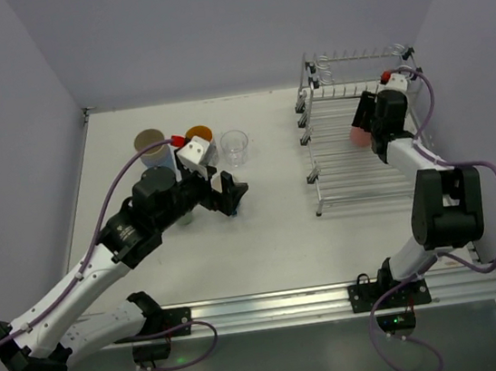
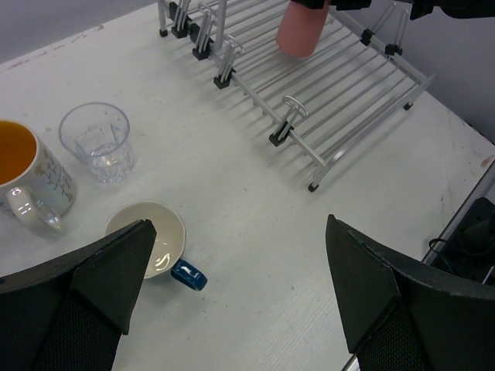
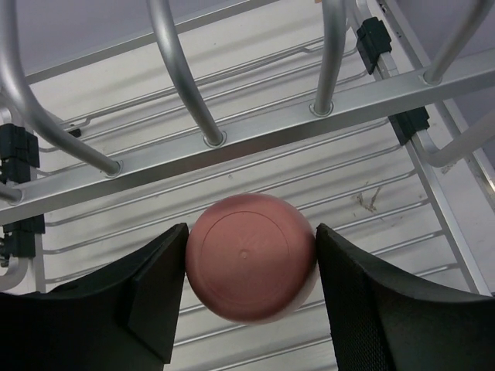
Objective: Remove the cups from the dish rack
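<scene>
The silver wire dish rack (image 1: 356, 171) stands at the right of the table. My right gripper (image 1: 361, 130) reaches into it and is shut on an upside-down pink cup (image 3: 251, 257), one finger pressed on each side. The pink cup also shows in the top view (image 1: 357, 135) and in the left wrist view (image 2: 300, 31). My left gripper (image 1: 231, 192) is open and empty above the table. A dark-blue mug (image 2: 151, 243) with a cream inside stands just beside its left finger (image 2: 108, 294). A clear glass (image 1: 235, 146) and an orange-inside mug (image 1: 198, 135) stand on the table behind it.
A light-blue cup with a beige inside stands at the back left, partly behind the left arm. The rack's upper bars (image 3: 255, 131) and upright wires cross just above the pink cup. Walls close the back and both sides.
</scene>
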